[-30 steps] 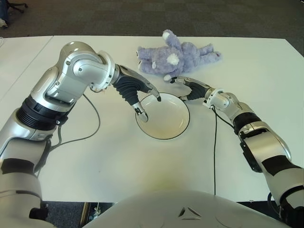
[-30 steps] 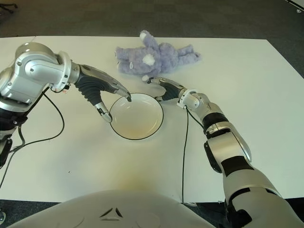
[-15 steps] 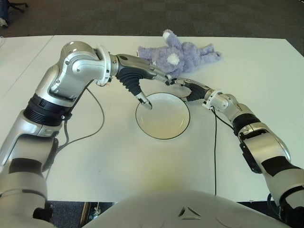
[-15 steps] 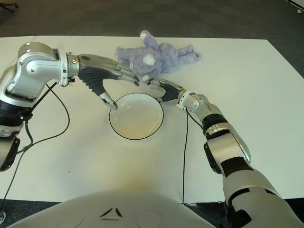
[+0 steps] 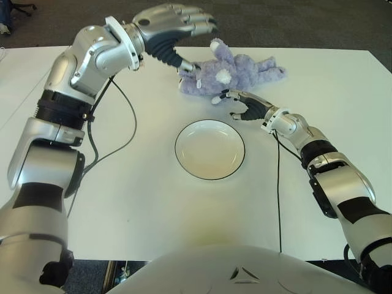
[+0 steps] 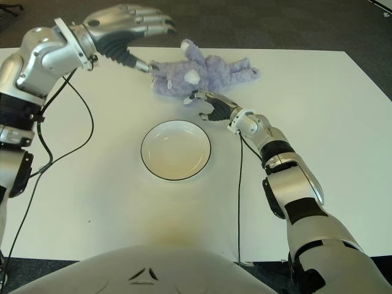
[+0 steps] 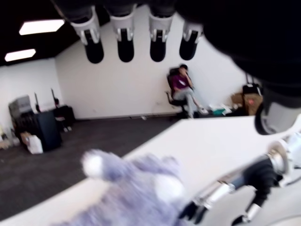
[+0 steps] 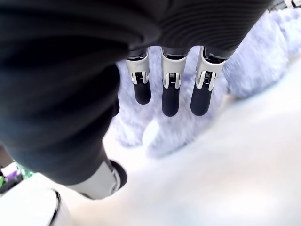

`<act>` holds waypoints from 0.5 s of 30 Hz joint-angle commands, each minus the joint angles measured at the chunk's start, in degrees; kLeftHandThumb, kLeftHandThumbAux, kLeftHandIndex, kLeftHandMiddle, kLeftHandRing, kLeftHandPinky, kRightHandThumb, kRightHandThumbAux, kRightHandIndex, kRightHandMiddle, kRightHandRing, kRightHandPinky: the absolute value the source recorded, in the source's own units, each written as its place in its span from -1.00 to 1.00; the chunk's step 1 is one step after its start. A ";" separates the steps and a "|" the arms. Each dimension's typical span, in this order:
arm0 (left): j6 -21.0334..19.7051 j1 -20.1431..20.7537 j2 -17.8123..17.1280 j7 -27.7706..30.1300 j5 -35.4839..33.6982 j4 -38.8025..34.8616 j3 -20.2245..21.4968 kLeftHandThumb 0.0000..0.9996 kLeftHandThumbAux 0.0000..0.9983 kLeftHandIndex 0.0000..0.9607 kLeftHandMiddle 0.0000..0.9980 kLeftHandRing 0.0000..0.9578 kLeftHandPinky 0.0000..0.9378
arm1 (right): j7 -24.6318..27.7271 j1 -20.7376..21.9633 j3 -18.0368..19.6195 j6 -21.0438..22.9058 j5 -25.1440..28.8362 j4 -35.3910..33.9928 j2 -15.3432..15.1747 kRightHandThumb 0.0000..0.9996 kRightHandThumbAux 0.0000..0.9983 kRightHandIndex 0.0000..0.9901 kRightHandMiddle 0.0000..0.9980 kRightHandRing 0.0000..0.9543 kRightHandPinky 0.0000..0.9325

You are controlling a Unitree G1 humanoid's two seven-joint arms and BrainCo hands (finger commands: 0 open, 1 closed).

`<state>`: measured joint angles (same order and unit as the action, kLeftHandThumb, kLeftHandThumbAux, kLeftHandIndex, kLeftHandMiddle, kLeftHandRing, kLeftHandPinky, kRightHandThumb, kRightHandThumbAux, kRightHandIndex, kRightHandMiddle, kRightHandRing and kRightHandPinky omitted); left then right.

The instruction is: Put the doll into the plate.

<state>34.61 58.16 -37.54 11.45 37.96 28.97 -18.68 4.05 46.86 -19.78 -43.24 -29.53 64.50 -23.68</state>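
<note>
From the head, I see the doll (image 5: 229, 70) lying on the counter (image 5: 318, 86) at 12 o'clock of the empty plate (image 5: 209, 149). My left hand (image 5: 177, 21) hovers above it, fingers released. In the right wrist view, my right hand (image 8: 170, 89) has loose fingers near the fur, holding nothing.

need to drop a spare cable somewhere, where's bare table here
Bare: the table near the robot, below the plate, and far right. Crowded: far middle, where doll, left hand and right hand cluster.

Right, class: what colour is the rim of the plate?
The plate is cream with a thin black rim, clearest in the left eye view.
</note>
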 commanded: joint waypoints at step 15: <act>-10.18 12.82 16.37 -35.42 13.72 38.10 -11.27 -0.69 -0.17 -1.00 -1.00 -1.00 -1.00 | -3.83 -0.45 0.71 -0.53 0.91 0.13 1.18 0.47 0.60 -0.69 -0.92 -0.61 -0.39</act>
<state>25.40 69.40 -23.66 -21.07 49.91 61.89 -27.86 0.28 47.11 -19.22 -43.43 -29.16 64.49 -23.32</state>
